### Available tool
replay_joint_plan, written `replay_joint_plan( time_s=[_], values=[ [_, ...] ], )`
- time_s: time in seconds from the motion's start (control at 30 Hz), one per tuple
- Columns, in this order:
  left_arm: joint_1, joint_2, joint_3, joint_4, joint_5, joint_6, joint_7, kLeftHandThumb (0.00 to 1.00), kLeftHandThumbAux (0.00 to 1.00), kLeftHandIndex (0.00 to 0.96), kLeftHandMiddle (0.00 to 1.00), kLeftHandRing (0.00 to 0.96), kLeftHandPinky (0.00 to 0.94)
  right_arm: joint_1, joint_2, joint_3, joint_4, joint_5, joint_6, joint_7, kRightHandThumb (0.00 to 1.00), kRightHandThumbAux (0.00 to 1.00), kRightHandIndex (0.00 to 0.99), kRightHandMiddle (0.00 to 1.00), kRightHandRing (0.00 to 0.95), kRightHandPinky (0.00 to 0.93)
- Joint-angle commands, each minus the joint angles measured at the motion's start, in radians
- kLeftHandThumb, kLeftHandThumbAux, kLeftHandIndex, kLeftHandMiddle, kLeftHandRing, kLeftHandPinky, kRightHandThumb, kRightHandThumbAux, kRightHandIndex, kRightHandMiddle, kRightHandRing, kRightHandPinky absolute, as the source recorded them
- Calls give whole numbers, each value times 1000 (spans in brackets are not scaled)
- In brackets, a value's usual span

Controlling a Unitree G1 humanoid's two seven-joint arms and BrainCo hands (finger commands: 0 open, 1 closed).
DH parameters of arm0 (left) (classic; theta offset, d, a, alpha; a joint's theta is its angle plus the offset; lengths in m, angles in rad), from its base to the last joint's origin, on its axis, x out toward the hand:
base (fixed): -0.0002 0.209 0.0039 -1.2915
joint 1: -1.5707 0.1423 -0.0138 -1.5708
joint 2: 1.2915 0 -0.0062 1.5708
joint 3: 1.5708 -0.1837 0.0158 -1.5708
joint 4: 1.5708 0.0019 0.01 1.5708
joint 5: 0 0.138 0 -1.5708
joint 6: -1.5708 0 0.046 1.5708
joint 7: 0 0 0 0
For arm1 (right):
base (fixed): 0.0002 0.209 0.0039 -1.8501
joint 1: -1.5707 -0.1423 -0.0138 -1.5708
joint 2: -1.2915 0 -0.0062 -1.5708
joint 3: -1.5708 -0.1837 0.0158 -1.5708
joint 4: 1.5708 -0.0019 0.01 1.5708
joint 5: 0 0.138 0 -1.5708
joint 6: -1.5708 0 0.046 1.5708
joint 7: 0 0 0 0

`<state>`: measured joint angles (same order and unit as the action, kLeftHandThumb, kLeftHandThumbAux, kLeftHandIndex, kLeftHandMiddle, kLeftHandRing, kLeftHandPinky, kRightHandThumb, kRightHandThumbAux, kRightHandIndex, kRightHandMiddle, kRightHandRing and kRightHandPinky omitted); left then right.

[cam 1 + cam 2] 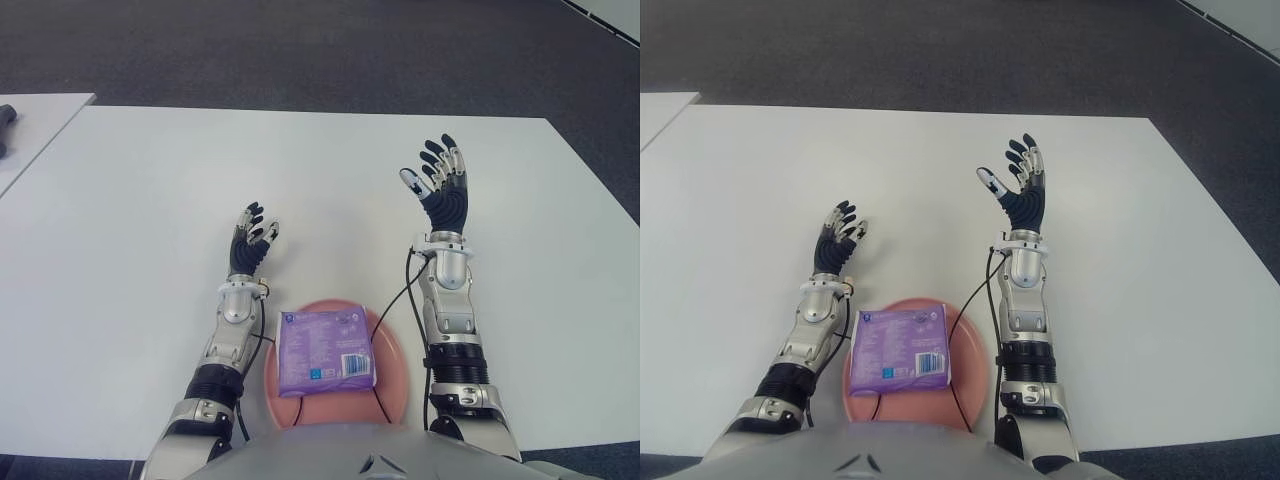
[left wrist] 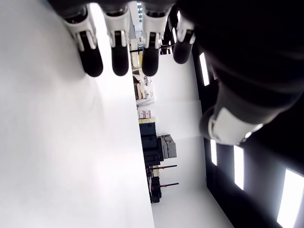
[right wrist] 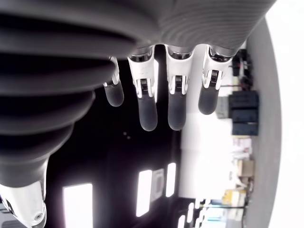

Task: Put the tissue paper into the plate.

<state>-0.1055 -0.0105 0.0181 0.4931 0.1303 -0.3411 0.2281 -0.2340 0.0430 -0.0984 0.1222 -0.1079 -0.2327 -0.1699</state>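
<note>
A purple pack of tissue paper [image 1: 324, 351] lies flat in the pink plate [image 1: 392, 358] at the table's near edge, close to my body. My left hand [image 1: 252, 238] is held low just beyond the plate's left side, fingers spread, holding nothing. My right hand [image 1: 438, 180] is lifted higher, beyond the plate's right side, palm open and fingers spread, also holding nothing. The wrist views show each hand's extended fingers [image 2: 119, 52] [image 3: 147, 104], the white table and the room behind them.
The white table [image 1: 140, 220] stretches wide ahead and to both sides. A second white table with a dark object [image 1: 6, 125] on it shows at the far left. Dark carpet [image 1: 300, 50] lies beyond the table's far edge.
</note>
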Motion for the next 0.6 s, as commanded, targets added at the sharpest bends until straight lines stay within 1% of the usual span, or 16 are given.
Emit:
replay_joint_plan(
  time_s=[0.03, 0.17, 0.33, 0.5, 0.6],
  values=[
    [9, 6, 1, -4, -6, 29, -15, 279, 650, 124, 147, 139, 155, 23, 4, -5, 42, 13, -24, -16, 224, 671, 89, 194, 190, 182],
    [8, 7, 4, -15, -11, 36, -19, 278, 648, 124, 141, 132, 147, 32, -2, -3, 67, -1, -33, -31, 228, 683, 88, 189, 187, 179],
    [5, 8, 7, -24, -16, 46, -22, 283, 651, 127, 139, 129, 149, 47, -10, 1, 94, -23, -35, -54, 208, 691, 82, 179, 181, 174],
    [0, 12, 9, -32, -20, 57, -25, 286, 654, 128, 134, 124, 147, 72, -18, 8, 126, -30, -49, -64, 187, 697, 75, 165, 166, 150],
    [-2, 13, 7, -40, -16, 62, -21, 287, 661, 127, 134, 124, 147, 82, -15, 12, 151, -27, -50, -67, 196, 711, 72, 155, 155, 142]
  ],
)
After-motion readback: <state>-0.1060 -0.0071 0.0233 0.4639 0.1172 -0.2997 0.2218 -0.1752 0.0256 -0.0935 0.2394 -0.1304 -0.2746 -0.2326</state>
